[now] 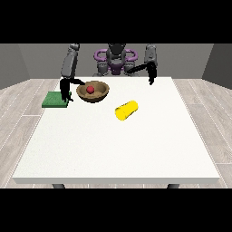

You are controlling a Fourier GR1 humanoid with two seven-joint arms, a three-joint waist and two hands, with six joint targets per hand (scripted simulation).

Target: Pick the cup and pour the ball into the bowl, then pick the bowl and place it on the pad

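A brown bowl [93,92] sits on the table at the back left, upright, with a red ball [90,89] inside it. A yellow cup [126,110] lies on its side near the table's middle, apart from both hands. A green pad [53,100] lies flat at the table's left edge. The hand at the view's left [66,90] hangs between the pad and the bowl, close to the bowl's left rim; whether it touches the rim I cannot tell. The hand at the view's right [152,77] hangs over the table's back edge, holding nothing.
The white table [118,149] stretches wide towards the camera in front of the cup. The robot's torso [115,61] stands behind the back edge. Grey wooden floor surrounds the table.
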